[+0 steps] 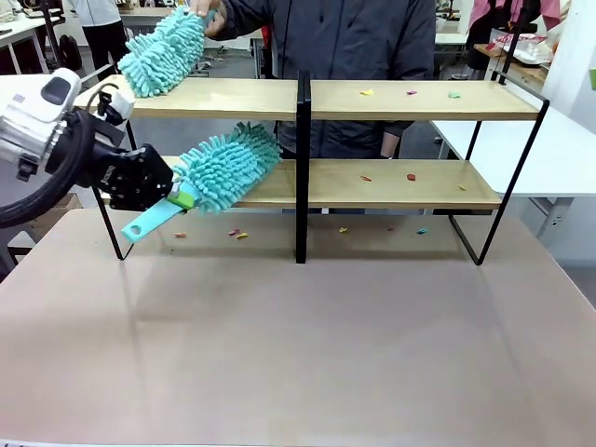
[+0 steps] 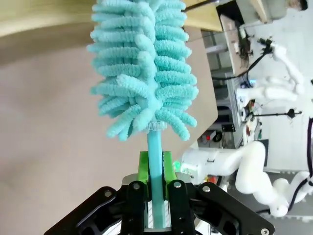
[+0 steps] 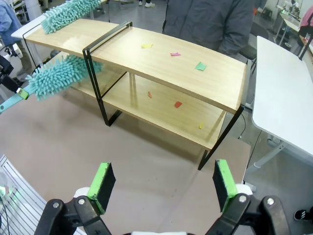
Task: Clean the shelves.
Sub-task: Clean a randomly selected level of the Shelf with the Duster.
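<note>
**Shelves** (image 1: 419, 101): two light-wood boards in a black frame with a central post. They stand along the far edge of the desk (image 1: 307, 354) and span nearly its full width.

**Left arm:** enters from the desk's left edge, with the forearm roughly level and the wrist turned toward the shelves. The left gripper (image 1: 182, 198) is clamped on the flat turquoise handle of a duster (image 1: 223, 168), green pads on either side of it. The handle's free end sticks out down and to the left. The fluffy head slants up to the right, at the front edge of the lower board, left of the post. Whether it touches the board cannot be told.

**Right gripper** (image 3: 164, 183): jaws spread wide and holding nothing, raised above the desk's near right part and facing the shelves.

**Person:** stands behind the shelves. One hand (image 1: 209, 19) holds a second duster (image 1: 168, 51), whose head lies on the left end of the upper board.

**Paper scraps** (image 1: 411, 92): small and coloured, on the right halves of both boards and on the desk beneath the shelves.
</note>
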You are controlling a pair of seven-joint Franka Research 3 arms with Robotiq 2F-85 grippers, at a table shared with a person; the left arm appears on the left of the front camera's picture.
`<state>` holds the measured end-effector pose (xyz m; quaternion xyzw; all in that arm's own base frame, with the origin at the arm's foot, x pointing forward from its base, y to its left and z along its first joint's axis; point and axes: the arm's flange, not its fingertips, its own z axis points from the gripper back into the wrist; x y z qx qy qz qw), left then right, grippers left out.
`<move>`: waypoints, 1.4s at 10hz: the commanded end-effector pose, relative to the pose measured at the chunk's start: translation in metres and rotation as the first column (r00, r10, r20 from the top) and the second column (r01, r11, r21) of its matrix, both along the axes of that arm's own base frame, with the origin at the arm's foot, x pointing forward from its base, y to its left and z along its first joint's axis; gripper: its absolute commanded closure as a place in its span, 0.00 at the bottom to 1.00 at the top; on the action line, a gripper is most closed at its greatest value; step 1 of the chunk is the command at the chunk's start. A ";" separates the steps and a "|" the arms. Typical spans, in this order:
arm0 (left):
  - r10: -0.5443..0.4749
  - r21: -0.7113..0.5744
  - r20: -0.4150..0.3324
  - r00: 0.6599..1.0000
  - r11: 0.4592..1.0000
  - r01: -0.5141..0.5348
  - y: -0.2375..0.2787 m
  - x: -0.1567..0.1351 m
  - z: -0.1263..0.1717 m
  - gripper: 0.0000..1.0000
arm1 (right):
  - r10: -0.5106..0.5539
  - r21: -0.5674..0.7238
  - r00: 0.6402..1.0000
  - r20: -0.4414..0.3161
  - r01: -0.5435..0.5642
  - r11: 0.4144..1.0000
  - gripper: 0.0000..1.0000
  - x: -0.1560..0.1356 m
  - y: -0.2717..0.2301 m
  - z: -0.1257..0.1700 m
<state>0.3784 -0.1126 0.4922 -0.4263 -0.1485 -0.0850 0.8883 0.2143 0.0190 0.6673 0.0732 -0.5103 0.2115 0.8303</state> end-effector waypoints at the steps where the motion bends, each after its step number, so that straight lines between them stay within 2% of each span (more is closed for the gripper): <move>1: 0.020 -0.001 0.013 1.000 1.000 -0.020 -0.014 0.004 -0.010 0.87 | 0.001 0.004 1.000 -0.001 -0.001 1.000 0.00 0.000 -0.001 0.000; 3: 0.047 0.058 -0.023 0.999 0.997 -0.045 -0.022 0.012 -0.017 0.87 | 0.001 0.004 1.000 -0.001 -0.001 1.000 0.00 0.000 -0.001 0.000; 7: 0.149 0.144 0.019 0.989 0.978 -0.151 -0.025 0.026 -0.034 0.87 | 0.001 0.004 1.000 -0.001 -0.001 1.000 0.00 0.000 -0.001 0.000; 10: 0.272 0.334 0.007 0.962 0.907 -0.258 -0.010 0.019 -0.028 0.87 | 0.001 0.004 1.000 -0.001 -0.001 1.000 0.00 0.000 -0.001 0.000; 11: 0.308 0.414 -0.048 0.950 0.872 -0.262 -0.005 0.008 -0.023 0.87 | 0.001 0.004 1.000 -0.001 -0.001 1.000 0.00 0.000 -0.001 0.000; 12: 0.332 0.449 -0.069 0.941 0.852 -0.268 0.001 -0.003 -0.018 0.87 | 0.001 0.004 1.000 -0.001 -0.001 1.000 0.00 0.000 -0.001 0.000; 14: 0.447 0.483 -0.079 0.891 0.799 -0.358 0.018 -0.014 -0.008 0.87 | 0.001 0.004 1.000 -0.001 -0.001 1.000 0.00 0.000 -0.001 0.000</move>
